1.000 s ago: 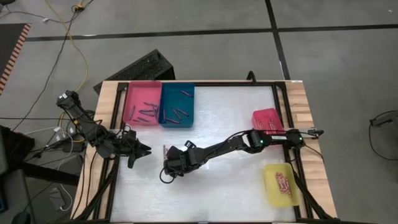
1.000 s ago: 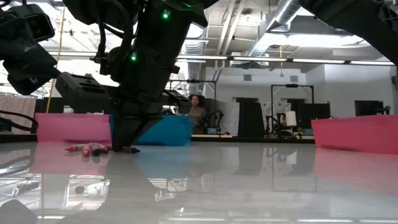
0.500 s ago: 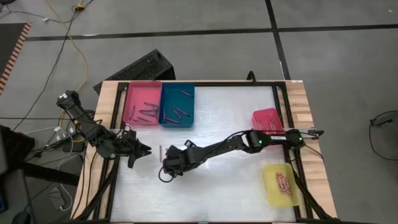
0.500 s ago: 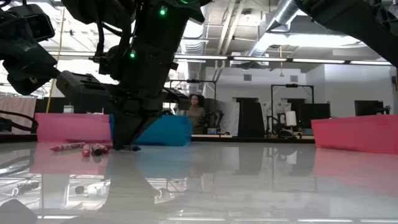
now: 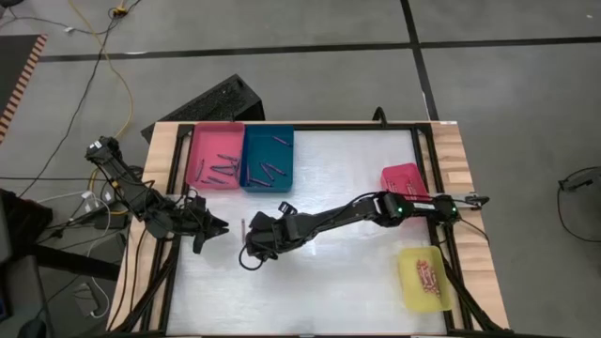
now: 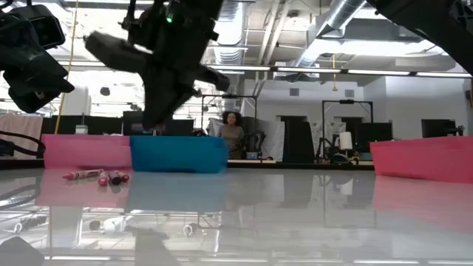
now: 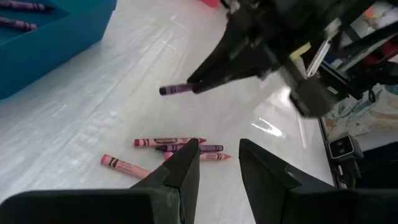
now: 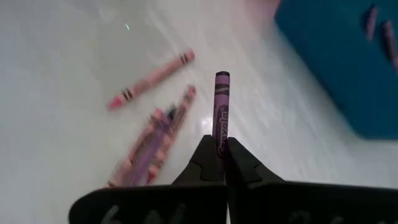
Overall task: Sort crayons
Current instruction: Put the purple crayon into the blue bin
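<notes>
A purple crayon [image 8: 221, 106] is pinched by its lower end between the closed fingers of the right claw [image 8: 216, 163], most of its length sticking out free beyond the tips. With so short a hold, the stick is judged likely to pivot or slip out if the arm is swung quickly, and it could be dropped back among the loose crayons [image 7: 177, 149] left on the surface [image 5: 347, 272]. A second risk is judged at the trays: the blue tray [image 5: 268, 160] and the pink tray [image 5: 214, 156] stand touching side by side, so a release made slightly off line could put the crayon in the wrong one, or on a rim. The protruding end could also be knocked against the tray wall if the claw is carried too low.

The right arm is stretched from its base at the right edge across the middle of the surface, its claw [image 5: 252, 246] raised clear of the white top, as is shown in the low view, where nothing of it touches down. The three or four loose crayons lie just beside and below it, apart from it.

The left claw [image 7: 214, 163] is held partly open and empty near the left edge of the surface, pointed towards the loose crayons. More crayons already lie in the pink and blue trays.
</notes>
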`<state>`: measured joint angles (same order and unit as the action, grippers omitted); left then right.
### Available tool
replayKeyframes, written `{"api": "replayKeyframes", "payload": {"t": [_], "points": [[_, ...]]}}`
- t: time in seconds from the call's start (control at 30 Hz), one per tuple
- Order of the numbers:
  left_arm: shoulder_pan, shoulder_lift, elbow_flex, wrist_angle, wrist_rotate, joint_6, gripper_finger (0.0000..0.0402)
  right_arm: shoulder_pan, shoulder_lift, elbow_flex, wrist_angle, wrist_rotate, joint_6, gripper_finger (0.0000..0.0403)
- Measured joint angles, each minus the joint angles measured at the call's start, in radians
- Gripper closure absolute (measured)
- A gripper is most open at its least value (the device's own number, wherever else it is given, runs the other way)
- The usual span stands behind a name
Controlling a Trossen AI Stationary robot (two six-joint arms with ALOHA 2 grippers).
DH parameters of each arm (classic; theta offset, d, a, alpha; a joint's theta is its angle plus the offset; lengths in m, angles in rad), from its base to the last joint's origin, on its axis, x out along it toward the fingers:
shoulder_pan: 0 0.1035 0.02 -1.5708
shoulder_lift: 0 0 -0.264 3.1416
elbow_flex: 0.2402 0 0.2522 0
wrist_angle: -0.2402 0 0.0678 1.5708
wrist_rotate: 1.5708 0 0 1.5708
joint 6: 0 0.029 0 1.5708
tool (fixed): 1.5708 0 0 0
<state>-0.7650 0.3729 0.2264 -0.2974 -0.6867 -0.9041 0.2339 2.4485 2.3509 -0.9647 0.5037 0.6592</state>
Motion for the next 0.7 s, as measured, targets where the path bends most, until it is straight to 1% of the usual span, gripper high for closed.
{"api": "replayKeyframes", "payload": {"t": [0.13,0.33,0.47,0.7], "points": [[0.000,0.000,0.000,-0.001,-0.001,0.001,0.0300,-0.018,-0.033,-0.002,0.027,0.019,-0.043,0.0400],[0.000,0.000,0.000,-0.008,-0.002,0.001,0.0300,-0.064,-0.077,0.005,0.117,0.051,-0.147,0.0400],[0.000,0.000,0.000,-0.009,-0.002,0.001,0.0300,-0.116,-0.087,0.003,0.175,0.049,-0.200,0.0400],[0.000,0.000,0.000,-0.012,-0.002,0.005,0.0300,-0.222,-0.088,0.001,0.191,0.041,-0.247,0.0400]]}}
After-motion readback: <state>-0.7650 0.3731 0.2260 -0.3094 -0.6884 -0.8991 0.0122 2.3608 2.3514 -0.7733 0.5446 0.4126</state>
